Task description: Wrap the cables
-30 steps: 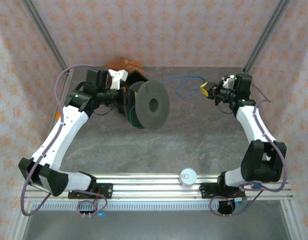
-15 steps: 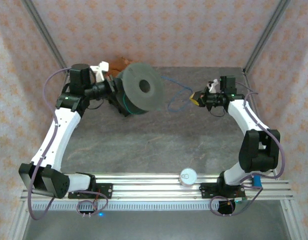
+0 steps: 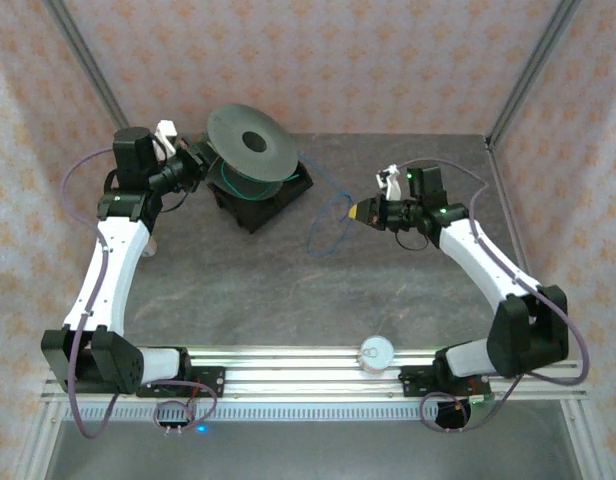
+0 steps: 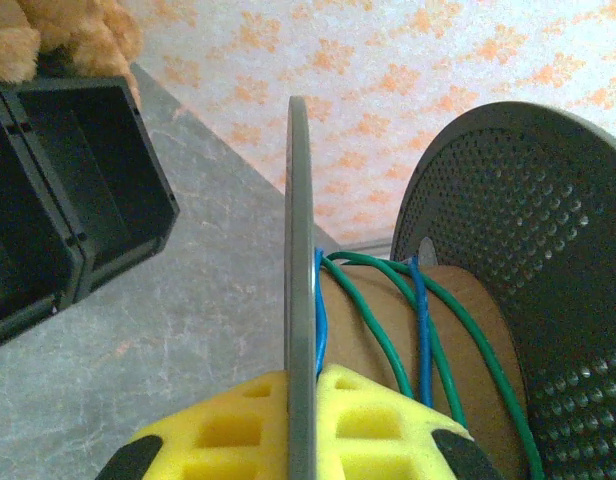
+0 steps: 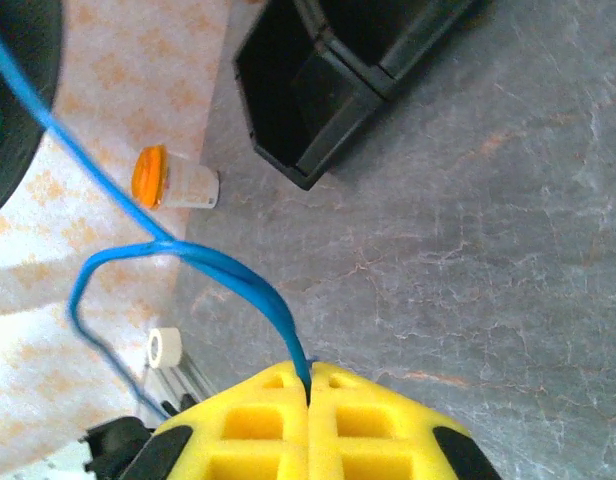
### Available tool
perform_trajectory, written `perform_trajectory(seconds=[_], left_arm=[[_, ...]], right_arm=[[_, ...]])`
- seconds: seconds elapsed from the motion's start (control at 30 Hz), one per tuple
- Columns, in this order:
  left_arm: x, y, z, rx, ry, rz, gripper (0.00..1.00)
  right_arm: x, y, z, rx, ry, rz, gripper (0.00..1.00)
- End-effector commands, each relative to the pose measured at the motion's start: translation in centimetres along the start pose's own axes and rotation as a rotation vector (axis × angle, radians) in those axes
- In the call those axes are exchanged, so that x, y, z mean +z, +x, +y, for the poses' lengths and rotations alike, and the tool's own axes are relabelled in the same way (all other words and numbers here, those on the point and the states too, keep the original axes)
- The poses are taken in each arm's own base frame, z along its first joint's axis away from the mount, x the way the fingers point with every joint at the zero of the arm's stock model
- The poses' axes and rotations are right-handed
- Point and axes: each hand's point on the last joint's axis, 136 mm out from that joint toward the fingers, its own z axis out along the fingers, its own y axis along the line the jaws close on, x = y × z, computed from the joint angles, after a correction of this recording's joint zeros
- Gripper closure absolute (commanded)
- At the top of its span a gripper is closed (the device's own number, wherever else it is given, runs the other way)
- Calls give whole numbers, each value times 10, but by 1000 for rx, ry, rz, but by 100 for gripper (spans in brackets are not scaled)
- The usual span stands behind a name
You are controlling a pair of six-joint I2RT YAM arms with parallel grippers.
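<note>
1. Top external view: the left gripper (image 3: 195, 160) holds a grey spool (image 3: 250, 147) at the far left of the table (image 3: 238, 290). The spool is tipped so one flat flange faces mostly upward.
2. The spool hangs over a black bin (image 3: 273, 200); from this angle it is hard to tell whether the two touch.
3. In the left wrist view, the yellow pads (image 4: 378, 430) are closed nearly together on the spool's thin near flange, which stands edge-on between them.
4. A green cable (image 4: 380, 332) and a blue cable (image 4: 421, 330) lie in a few loose turns around the spool's brown core, between the near flange and the perforated far flange.
5. A brown plush toy (image 4: 48, 35) sits behind the bin at the top left of that view.
6. In the top view, the blue cable leaves the spool and runs rightward through the air. It droops in a slack loop above the middle of the table and ends at the right gripper (image 3: 363, 212).
7. The right wrist view shows that gripper's yellow fingers (image 5: 378, 420) pressed fully together, pinching the blue strand where it enters the seam.
8. Beyond the strand, a small orange-capped bottle (image 5: 175, 180) stands upright near the wall, and a white roll (image 5: 165, 347) sits by the rail.
</note>
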Motion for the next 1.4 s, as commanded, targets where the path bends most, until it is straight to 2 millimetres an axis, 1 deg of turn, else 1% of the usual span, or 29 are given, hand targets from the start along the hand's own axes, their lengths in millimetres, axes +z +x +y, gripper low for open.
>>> perform_trajectory(seconds=[0.0,0.07,0.17,0.27,0.4,0.5,0.57,0.6,0.67,0.73,0.87,1.0,1.13,1.37], left_arm=[[-15,-48,-25,55,63,-192,100],[-16,-52,-21,55,49,-197,100],[-16,-59,-21,61,47,-200,100],[-17,-67,-18,68,29,-207,100],[-16,-75,-14,67,23,-206,100],[-17,-79,-13,75,17,-198,100],[-19,-80,-14,82,15,-195,100],[-17,-78,-15,83,23,-182,100],[-9,-66,-15,80,40,-129,100],[-1,-51,-10,92,27,-97,100],[15,-20,14,106,-34,-45,100],[26,3,40,124,-119,-20,100],[33,16,49,147,-156,-5,100],[39,30,60,191,-216,0,100]], right_arm=[[-14,7,-7,-117,71,-56,100],[-21,13,-4,-147,65,-80,100],[-30,23,0,-186,72,-85,100],[-34,33,0,-192,85,-54,100],[-34,44,4,-215,68,-20,100],[-33,46,-8,-207,129,-7,100],[-31,43,-21,-185,195,2,100],[-29,41,-24,-176,205,10,100],[-15,34,-32,-134,206,26,100],[-1,27,-38,-107,199,28,100],[27,18,-54,-81,224,58,100],[52,17,-69,-65,263,104,91],[71,17,-74,-50,282,135,86],[105,15,-70,14,314,158,74]])
